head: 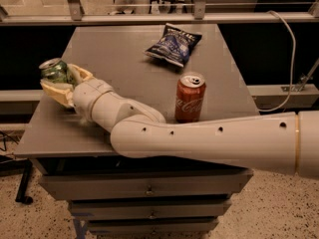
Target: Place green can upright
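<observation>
The green can point(54, 71) is tilted, its silver top toward the upper left, at the left edge of the grey table point(124, 63). My gripper point(62, 81) is at the far left of the table, its cream fingers point(55, 91) opening around the can to let it go. My white arm reaches in from the right across the table's front.
A red Coca-Cola can point(190, 97) stands upright right of centre, close behind my arm. A dark blue chip bag point(173, 44) lies at the back. The table's left edge is just beside the gripper. Drawers sit below the tabletop.
</observation>
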Controlling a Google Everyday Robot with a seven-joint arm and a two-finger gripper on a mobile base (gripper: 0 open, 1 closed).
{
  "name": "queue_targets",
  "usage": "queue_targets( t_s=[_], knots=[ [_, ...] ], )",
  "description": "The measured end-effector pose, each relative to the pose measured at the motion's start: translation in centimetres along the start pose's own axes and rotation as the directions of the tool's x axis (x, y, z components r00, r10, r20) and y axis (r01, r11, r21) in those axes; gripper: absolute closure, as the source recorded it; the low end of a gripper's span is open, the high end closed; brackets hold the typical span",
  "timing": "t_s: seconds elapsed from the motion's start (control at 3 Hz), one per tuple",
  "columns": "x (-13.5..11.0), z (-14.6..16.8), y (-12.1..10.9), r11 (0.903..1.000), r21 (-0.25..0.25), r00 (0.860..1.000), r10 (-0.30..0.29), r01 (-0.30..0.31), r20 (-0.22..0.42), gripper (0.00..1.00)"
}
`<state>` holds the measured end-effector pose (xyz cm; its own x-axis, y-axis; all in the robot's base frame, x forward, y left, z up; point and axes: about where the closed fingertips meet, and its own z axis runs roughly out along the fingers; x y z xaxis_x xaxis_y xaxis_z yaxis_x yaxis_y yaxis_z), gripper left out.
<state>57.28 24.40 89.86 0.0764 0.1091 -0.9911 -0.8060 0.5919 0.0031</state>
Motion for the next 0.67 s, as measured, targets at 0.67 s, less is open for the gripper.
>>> queue_targets(
  t_s=[0.67],
  knots=[
    [0.22,-0.90,-0.20,0.9999,0.013,1.000,0.002,-0.002,-0.012,0.36]
  ],
)
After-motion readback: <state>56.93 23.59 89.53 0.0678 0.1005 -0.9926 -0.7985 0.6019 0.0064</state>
